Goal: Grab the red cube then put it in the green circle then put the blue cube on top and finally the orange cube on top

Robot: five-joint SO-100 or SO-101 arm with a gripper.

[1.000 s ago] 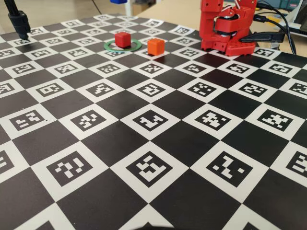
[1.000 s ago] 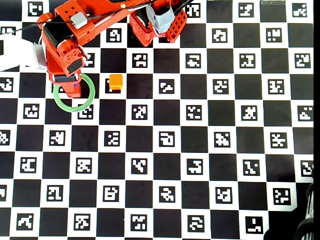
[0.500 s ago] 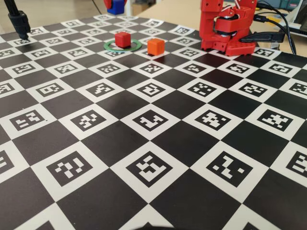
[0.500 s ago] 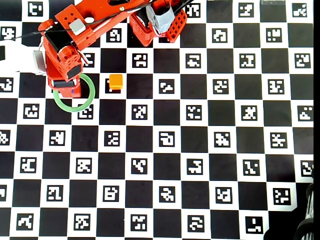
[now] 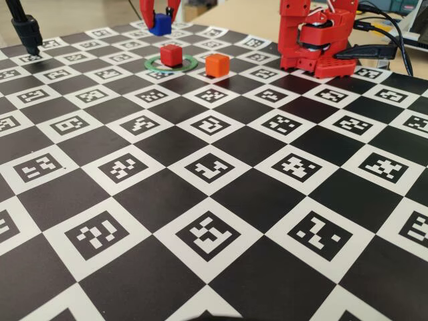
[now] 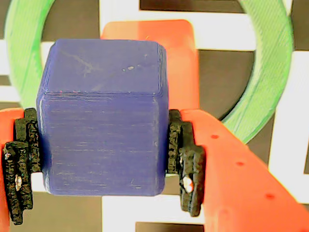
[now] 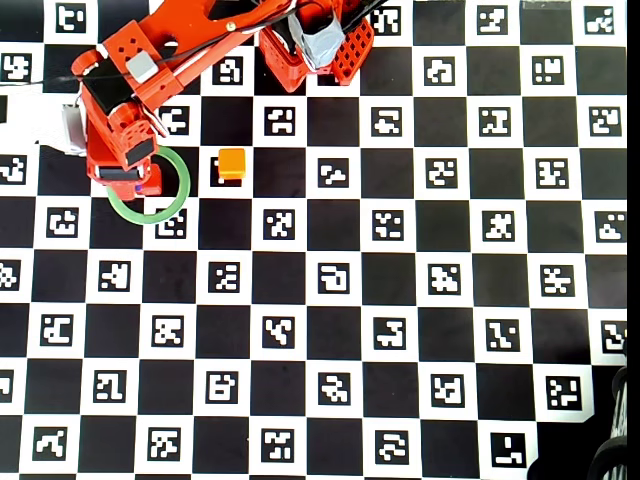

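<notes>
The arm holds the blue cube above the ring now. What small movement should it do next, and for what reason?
Probably shift it a little sideways toward the red cube, to centre it. The end effector grips the blue cube between its pads, in the air above the red cube, which sits in the green circle. In the wrist view red shows just beyond the blue cube's far edge.

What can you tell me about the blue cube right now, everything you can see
The blue cube is a deep-blue plastic block with rounded edges and fine layer lines. It is held off the board between the gripper jaws, whose black pads press on two opposite faces. In the wrist view it hangs above the red cube inside the green circle.
</notes>
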